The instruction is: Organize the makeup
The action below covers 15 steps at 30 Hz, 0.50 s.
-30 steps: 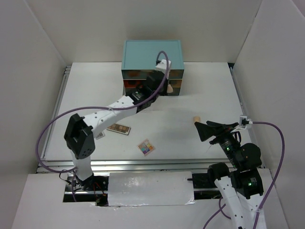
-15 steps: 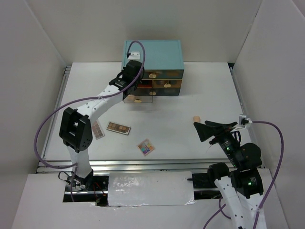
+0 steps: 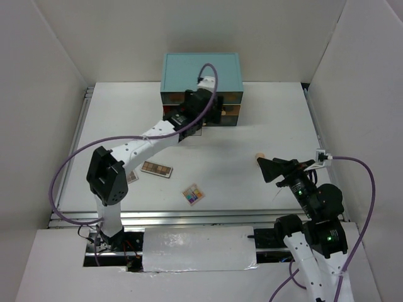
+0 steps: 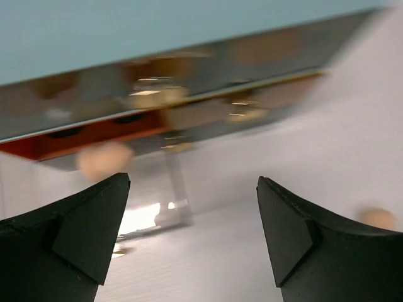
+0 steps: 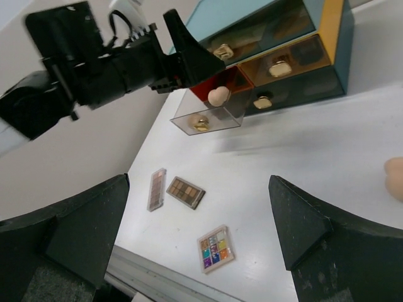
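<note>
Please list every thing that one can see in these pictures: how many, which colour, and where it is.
table: one, white, under everything.
chest of drawers: one, teal, far middle; its clear drawer is pulled out.
sponges: three, peach; two in the pulled-out drawer, one lying loose at the right.
rectangular palettes: two, brownish shades, side by side, near left.
square palette: one, multicolour, near middle.
left gripper: black, open, at the drawers.
right gripper: black, open, above the near right.
</note>
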Available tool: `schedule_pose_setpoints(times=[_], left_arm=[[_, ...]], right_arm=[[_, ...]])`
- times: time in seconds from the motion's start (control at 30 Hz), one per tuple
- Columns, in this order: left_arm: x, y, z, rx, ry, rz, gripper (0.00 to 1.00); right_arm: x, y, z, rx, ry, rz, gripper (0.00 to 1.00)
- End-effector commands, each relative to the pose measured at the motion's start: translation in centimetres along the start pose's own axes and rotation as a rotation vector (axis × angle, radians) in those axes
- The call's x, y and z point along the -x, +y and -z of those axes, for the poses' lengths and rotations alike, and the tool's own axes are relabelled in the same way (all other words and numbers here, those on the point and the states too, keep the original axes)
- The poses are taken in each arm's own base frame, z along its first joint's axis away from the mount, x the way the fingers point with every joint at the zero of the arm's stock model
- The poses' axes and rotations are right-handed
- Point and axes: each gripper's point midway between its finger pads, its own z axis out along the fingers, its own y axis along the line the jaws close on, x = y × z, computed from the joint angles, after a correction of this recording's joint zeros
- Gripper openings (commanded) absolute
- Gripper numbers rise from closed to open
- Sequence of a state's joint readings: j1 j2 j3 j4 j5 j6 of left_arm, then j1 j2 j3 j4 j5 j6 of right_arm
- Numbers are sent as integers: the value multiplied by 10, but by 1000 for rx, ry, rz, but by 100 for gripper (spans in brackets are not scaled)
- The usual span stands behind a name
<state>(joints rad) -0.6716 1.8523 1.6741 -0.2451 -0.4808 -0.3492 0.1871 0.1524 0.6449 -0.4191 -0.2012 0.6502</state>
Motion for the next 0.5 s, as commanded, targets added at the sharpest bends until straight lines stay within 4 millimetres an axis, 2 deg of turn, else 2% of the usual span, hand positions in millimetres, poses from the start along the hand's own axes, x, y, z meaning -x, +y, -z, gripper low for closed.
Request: schedule_pose_setpoints(times=[0.0, 0.03, 0.07, 0.1, 0.13, 0.17, 0.2, 0.23, 0.27, 0.3, 0.33, 0.37, 0.47], left_arm=[[16, -90, 30, -178, -53, 14, 96], [-8, -119, 24, -220, -8, 10, 96], [-2, -138, 27, -258, -18, 27, 96], [-13, -153, 24, -284, 7, 25, 96], [-42, -177, 15, -297, 53, 6, 96], [-30, -194, 19, -321, 26, 20, 96], [-59, -213, 10, -322, 59, -15, 96], [-54, -226, 11, -344, 40, -6, 97], [-60, -235, 9, -359, 43, -8, 97], [-75, -250, 3, -397, 61, -1, 97], [-78, -257, 1, -415, 63, 12, 97], [-91, -264, -4, -432, 79, 18, 97], [-102, -279, -8, -484, 88, 37, 97]], right_arm=[[23, -3, 4, -67, -71, 25, 100], [25, -4, 6, -81, -78, 25, 100], [27, -5, 9, -95, -82, 24, 100], [29, -5, 11, -105, -92, 25, 100], [33, -7, 13, -119, -107, 27, 100], [35, -5, 17, -115, -117, 32, 100], [37, -4, 19, -115, -124, 35, 100], [38, -2, 22, -111, -127, 39, 100], [38, -2, 24, -109, -127, 45, 100], [40, 0, 27, -109, -135, 49, 100], [40, -1, 29, -117, -132, 50, 100], [40, -1, 30, -120, -132, 57, 100], [45, 3, 37, -116, -151, 62, 100]])
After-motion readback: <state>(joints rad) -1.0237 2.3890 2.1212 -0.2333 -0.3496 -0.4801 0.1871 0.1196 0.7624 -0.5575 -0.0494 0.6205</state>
